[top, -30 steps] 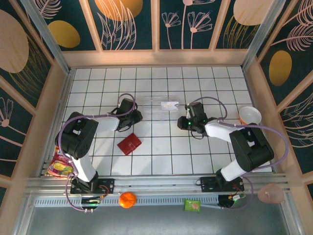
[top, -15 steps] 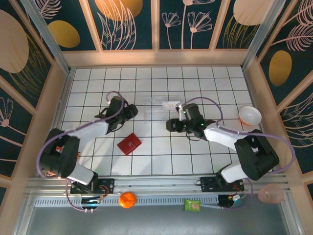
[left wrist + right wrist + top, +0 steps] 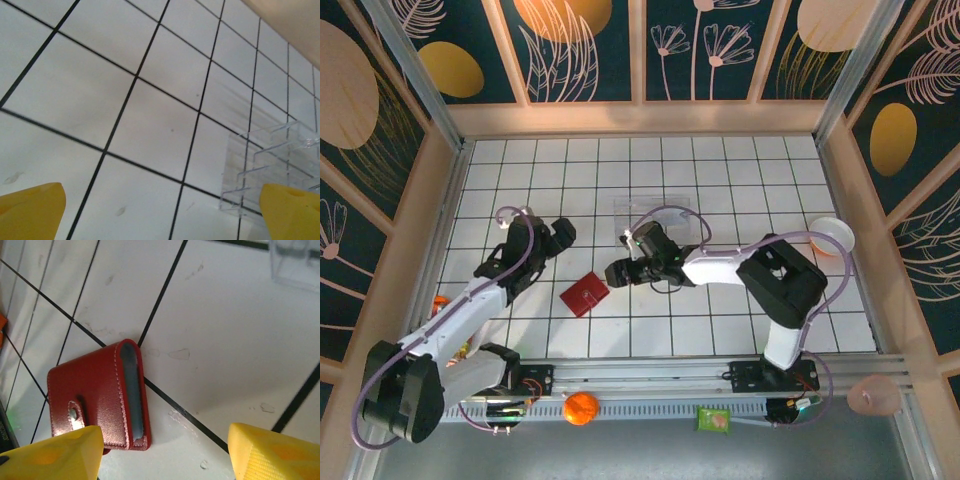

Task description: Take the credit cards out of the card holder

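Both arms have shifted since a second ago. The right arm has reached across toward the left, bringing its right pincer [image 3: 618, 272] from the middle right of the table [image 3: 720, 170] to just right of the card holder [image 3: 585, 294]. The left arm has stretched out long, with its left pincer [image 3: 556, 236] now a little further left.

The card holder has not moved. It lies flat on the near middle tiles, folded shut with its snap tab [image 3: 75, 415] across the front. The right wrist view shows only the grey-blue lining at its open edge [image 3: 131, 390]. We judge the credit cards to be hidden inside the fold, since we cannot make one out.

The right pincer [image 3: 165, 455] hangs with its yellow fingertips spread apart and nothing between them, close over the wallet's right edge. We read this as lining up to take hold of it.

The left pincer [image 3: 160, 215] is spread wide and empty above bare tiles. The clear tray [image 3: 270, 170] lies just ahead of it, likely where the cards are meant to go.

We can read no brand, label or writing on the wallet or the tray.
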